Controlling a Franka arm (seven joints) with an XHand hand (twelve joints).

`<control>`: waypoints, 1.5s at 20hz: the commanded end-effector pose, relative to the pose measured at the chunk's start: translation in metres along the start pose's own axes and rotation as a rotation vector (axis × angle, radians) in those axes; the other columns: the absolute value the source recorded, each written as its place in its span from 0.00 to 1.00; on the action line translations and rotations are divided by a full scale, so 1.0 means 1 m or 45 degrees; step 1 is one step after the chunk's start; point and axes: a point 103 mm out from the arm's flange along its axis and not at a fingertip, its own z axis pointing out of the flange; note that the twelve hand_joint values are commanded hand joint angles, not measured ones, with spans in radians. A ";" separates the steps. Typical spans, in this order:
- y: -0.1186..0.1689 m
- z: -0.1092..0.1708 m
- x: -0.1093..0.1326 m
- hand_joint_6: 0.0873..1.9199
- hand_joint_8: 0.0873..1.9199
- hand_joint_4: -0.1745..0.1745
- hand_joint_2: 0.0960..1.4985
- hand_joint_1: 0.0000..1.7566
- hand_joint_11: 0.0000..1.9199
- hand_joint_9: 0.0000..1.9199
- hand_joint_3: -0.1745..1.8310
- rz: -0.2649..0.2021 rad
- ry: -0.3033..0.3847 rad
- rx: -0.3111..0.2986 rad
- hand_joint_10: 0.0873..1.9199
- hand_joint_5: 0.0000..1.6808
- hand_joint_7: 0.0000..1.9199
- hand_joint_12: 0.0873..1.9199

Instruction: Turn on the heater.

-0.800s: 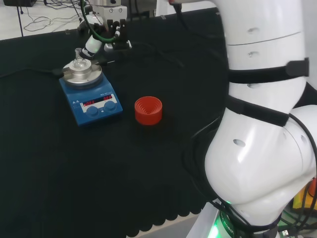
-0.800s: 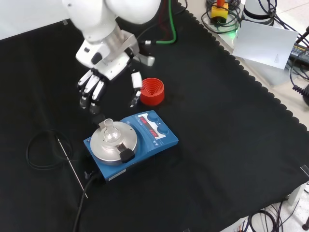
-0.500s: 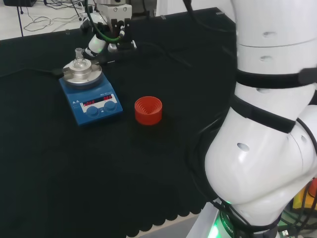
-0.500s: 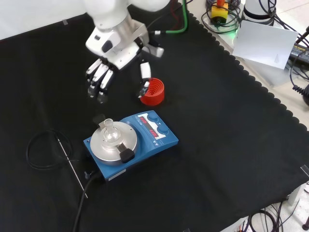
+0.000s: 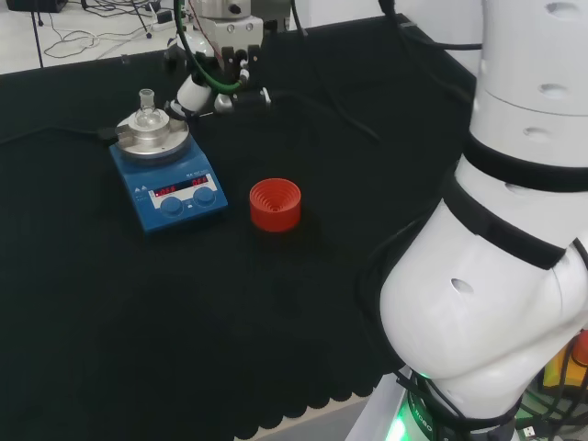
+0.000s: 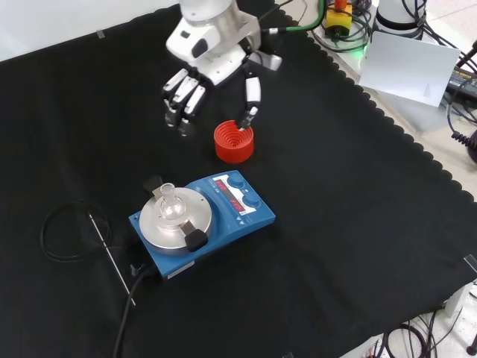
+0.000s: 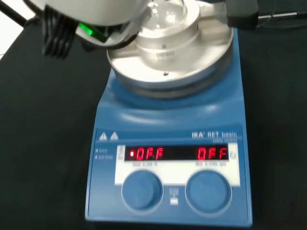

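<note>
Heater [image 6: 205, 216]: blue box on the black bench [image 6: 358, 224], left of centre in the front view. Round silver plate [image 6: 170, 218] on top, carrying a small clear glass flask [image 6: 168, 200] (contents, if any, too hard to judge). Sloped front panel with a lit red display [image 7: 177, 154] above two round blue knobs [image 7: 142, 190], shown close in the wrist view. A black cable [image 6: 130, 306] runs from its rear corner toward the front view's lower edge; a thin rod [image 6: 108, 257] and a looped cord [image 6: 63, 231] lie just beside it on the cloth.

Red ribbed ring [image 6: 233, 141]: stands apart from the heater, higher in the front view, to its right in the head view.

Hand [image 6: 212, 78]: fingers relaxed and spread, holding nothing, hanging above the cloth with the thumb tip overlapping the ring's rim only in the front view; clear of the heater.

Change since the earlier frames: the hand has travelled from above the cloth near the flask, up and to the right in the front view. Heater, flask and ring have kept their places.
</note>
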 end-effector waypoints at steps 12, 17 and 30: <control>-0.053 0.065 0.014 0.03 0.40 0.38 0.36 0.59 0.39 0.59 0.46 0.020 -0.076 0.253 0.27 0.27 0.49 0.60; -0.050 0.084 0.015 0.02 0.56 0.26 0.40 0.62 0.73 0.78 0.44 0.003 -0.061 0.335 0.41 0.29 0.63 0.40; -0.043 0.110 0.022 0.29 0.87 0.24 0.45 0.77 0.81 0.92 0.51 -0.036 -0.110 0.494 0.79 0.25 0.82 0.62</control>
